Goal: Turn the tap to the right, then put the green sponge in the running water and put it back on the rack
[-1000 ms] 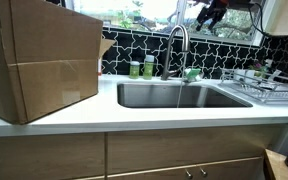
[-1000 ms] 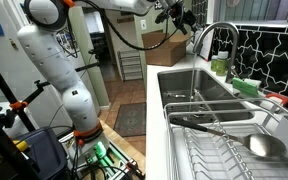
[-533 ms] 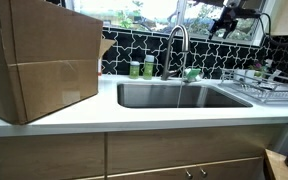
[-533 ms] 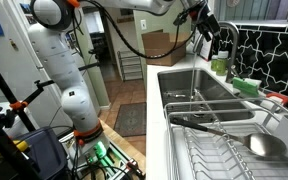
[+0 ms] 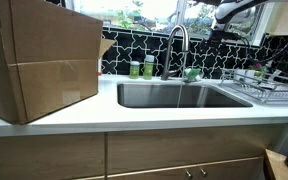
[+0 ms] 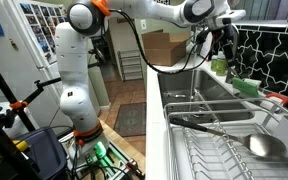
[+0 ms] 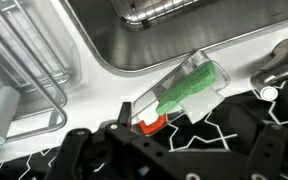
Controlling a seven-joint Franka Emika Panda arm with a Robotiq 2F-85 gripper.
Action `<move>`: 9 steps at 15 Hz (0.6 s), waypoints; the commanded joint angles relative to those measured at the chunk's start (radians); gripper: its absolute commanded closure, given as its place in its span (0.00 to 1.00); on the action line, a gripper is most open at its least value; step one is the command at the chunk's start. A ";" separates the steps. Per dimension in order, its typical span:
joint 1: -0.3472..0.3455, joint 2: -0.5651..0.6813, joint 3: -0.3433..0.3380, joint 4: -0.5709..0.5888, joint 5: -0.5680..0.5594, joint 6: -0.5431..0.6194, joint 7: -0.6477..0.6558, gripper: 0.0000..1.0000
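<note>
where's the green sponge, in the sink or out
Out: the green sponge lies in a clear holder on the counter beside the sink.

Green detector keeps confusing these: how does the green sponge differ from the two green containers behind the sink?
The green sponge lies low; the two green containers stand upright. The sponge is green with a white part; the containers have pale tops. In an exterior view the sponge and the containers flank the tap on opposite sides. Both are green, behind the sink.
</note>
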State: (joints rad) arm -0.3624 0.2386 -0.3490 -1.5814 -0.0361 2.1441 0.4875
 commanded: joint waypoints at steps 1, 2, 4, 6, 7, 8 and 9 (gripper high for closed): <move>-0.029 0.154 0.003 0.161 0.168 -0.035 0.088 0.00; -0.035 0.185 0.004 0.191 0.207 -0.032 0.117 0.00; -0.052 0.235 0.011 0.241 0.277 -0.035 0.174 0.00; -0.065 0.270 0.018 0.277 0.315 -0.030 0.201 0.00; -0.070 0.286 0.018 0.290 0.325 -0.031 0.220 0.00; -0.076 0.300 0.020 0.305 0.335 -0.032 0.236 0.00; -0.081 0.311 0.022 0.314 0.344 -0.034 0.254 0.00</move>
State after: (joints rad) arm -0.4074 0.4903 -0.3439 -1.3445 0.2615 2.1436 0.6887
